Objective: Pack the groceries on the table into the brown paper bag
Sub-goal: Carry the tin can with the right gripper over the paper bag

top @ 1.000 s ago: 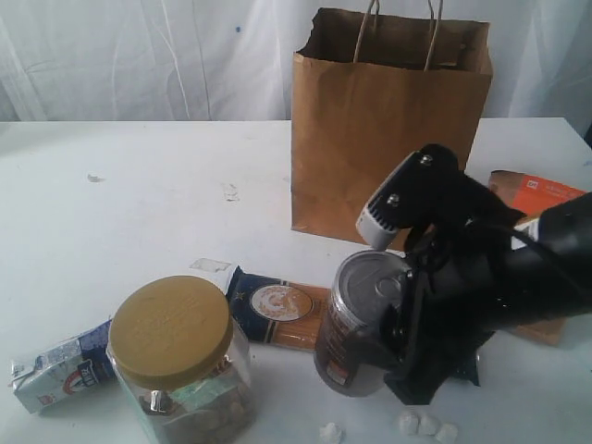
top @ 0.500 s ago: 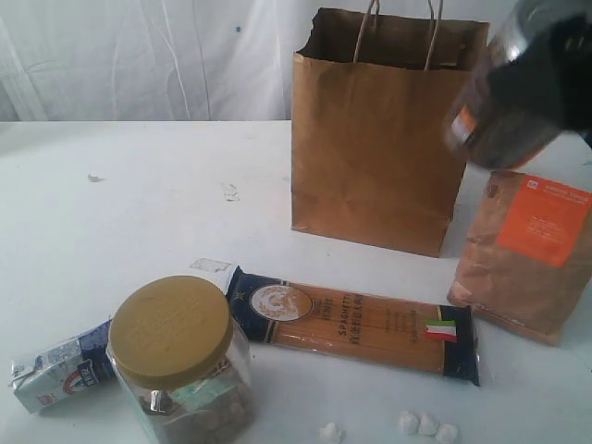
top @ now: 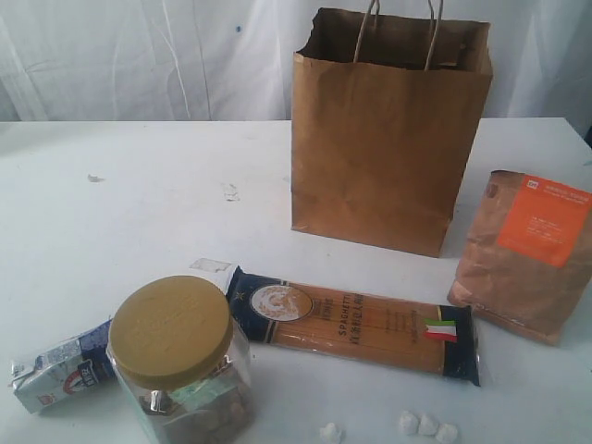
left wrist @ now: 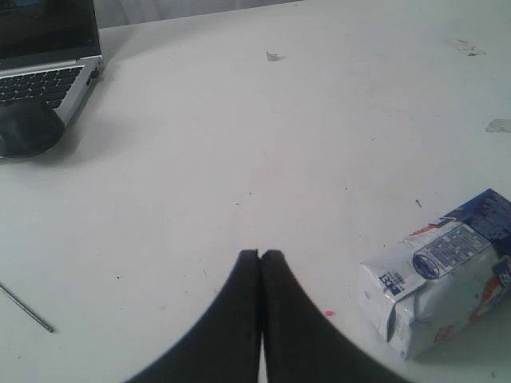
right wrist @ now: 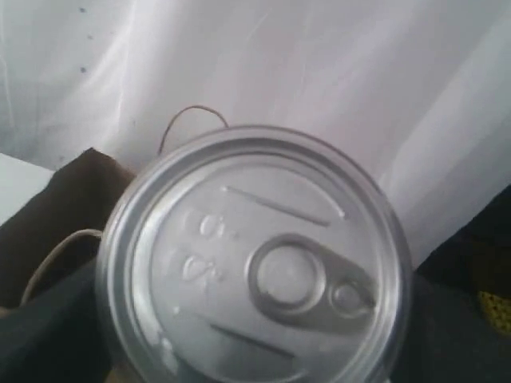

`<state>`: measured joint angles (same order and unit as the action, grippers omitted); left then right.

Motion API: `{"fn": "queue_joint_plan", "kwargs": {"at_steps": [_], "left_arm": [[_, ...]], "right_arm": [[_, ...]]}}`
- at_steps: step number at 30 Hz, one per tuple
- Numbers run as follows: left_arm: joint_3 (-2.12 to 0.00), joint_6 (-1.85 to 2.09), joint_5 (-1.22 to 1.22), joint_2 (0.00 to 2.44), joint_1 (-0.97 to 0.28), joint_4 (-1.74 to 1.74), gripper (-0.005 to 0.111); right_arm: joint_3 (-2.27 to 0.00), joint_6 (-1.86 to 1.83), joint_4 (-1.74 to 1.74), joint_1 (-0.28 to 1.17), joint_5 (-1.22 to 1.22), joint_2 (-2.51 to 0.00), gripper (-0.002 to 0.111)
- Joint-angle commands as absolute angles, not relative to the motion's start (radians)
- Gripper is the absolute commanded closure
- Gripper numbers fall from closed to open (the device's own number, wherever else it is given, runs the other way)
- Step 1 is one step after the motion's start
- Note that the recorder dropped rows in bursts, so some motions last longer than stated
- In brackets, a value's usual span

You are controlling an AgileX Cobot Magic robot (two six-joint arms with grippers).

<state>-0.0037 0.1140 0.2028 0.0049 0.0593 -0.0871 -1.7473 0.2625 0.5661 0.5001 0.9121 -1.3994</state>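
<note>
Grey tin can (right wrist: pixel 255 255) sits clamped in wide-set jaws of right gripper (right wrist: pixel 254 319) by mouth of brown paper bag (top: pixel 379 157), prob. to drop in; left gripper (left wrist: pixel 261 263) shut, empty, idle nr blue-white carton (left wrist: pixel 443 279).

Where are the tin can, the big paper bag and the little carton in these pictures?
grey tin can (right wrist: pixel 239 239), right wrist view, on the middle of its ring-pull lid.
tall brown paper bag (top: pixel 379 157), exterior view, on its front wall.
small blue-white carton (left wrist: pixel 443 275), left wrist view, on its printed side.
</note>
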Motion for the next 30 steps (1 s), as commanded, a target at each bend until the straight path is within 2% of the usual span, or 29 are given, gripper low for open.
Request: {"fn": "queue_joint_plan", "kwargs": {"at_steps": [1, 10, 15, 30], "left_arm": [[0.0, 0.11, 0.202, 0.0, 0.054, -0.096, 0.107], [0.0, 0.11, 0.202, 0.0, 0.054, -0.096, 0.107], [0.0, 0.11, 0.202, 0.0, 0.054, -0.096, 0.107], [0.0, 0.11, 0.202, 0.0, 0.054, -0.096, 0.107]], "right_arm": [[-1.838, 0.236, 0.45, 0.404, 0.885, -1.491, 0.059], [-1.845, 0.171, 0.231, 0.267, 0.84, -1.554, 0.059], [-1.845, 0.0, 0.082, 0.259, 0.833, -1.581, 0.059], [-1.841, 0.0, 0.078, 0.259, 0.833, -1.677, 0.057]]}}
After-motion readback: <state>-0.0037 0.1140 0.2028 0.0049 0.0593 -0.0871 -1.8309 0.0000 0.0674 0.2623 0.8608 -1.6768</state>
